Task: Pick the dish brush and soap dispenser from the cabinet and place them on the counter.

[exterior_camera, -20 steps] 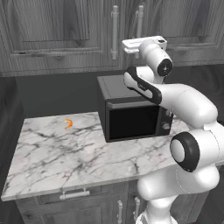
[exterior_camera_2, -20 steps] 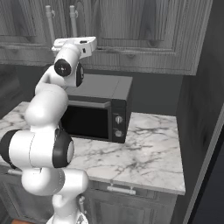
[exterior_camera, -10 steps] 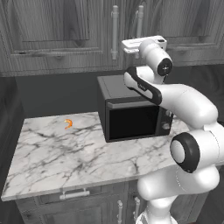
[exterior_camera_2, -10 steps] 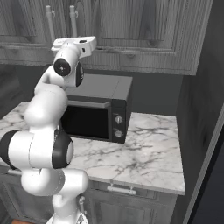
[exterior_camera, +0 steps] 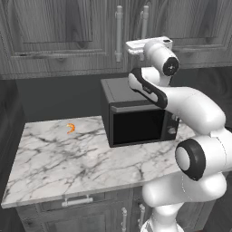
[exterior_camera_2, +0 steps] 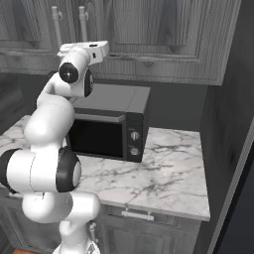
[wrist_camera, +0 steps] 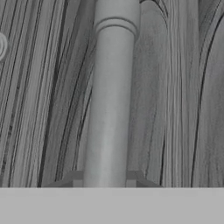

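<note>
Silver bar handle [wrist_camera: 111, 100] of the cabinet [exterior_camera: 63, 36] is sitting clamped in the claw [wrist_camera: 105, 180], pointing toward twelve o'clock.

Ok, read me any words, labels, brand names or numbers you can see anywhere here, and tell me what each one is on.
None can be read.
Microwave: no brand name or label shows; the two round knobs on its control panel carry no legible marks.
Cabinet doors and silver bar handle: plain, no text.
Counter: marble veins only, no writing.
</note>
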